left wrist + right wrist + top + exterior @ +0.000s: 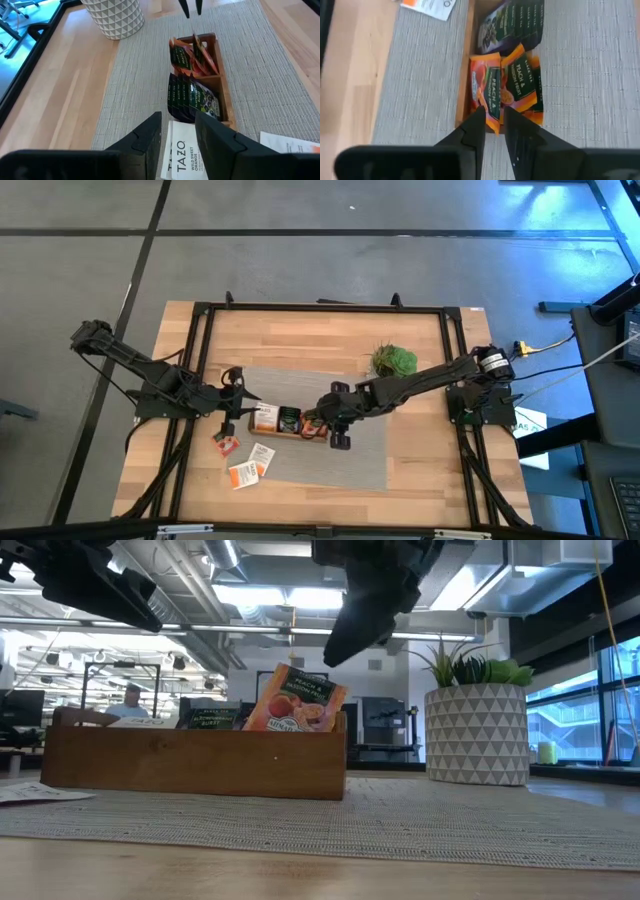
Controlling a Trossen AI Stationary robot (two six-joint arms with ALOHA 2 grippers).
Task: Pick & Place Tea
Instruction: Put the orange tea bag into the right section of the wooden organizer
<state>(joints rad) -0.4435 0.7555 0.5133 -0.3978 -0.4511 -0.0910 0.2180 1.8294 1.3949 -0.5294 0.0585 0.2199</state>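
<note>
R claw (pixel 494 122) hangs over the end compartment of the wooden tray (pixel 322 438), the one holding the orange tea sachets (pixel 506 92). Its fingers stand a little apart, a narrow gap between them, nothing held; one orange sachet sits right under the tips, leaning up out of the compartment. In the low view the same sachet (pixel 296 700) tilts above the tray wall w/ the claw just above it, not touching as far as can be seen.

Just beyond the R claw's tips, next compartment along: dark sachets (pixel 512 25), stacked on edge. Past those, by the L claw, the white-and-orange ones.

L claw (pixel 177 132) is at the tray's other end, fingers apart, well above a white-and-orange sachet (pixel 182 155) that stands there; the fingers don't touch it. Ahead of the L claw the tray runs away: dark sachets (pixel 190 97) in the middle, orange ones (pixel 192 55) at the far end, w/ the R claw's tips above them.

Loose sachets (pixel 250 465) lie on the grey mat (pixel 360 465) and worktop (pixel 420 480) near the L claw, outside the tray. Potted plant (pixel 393 361) stands beside the R arm, well apart from the tray. A person shows in the room far behind, low view.
</note>
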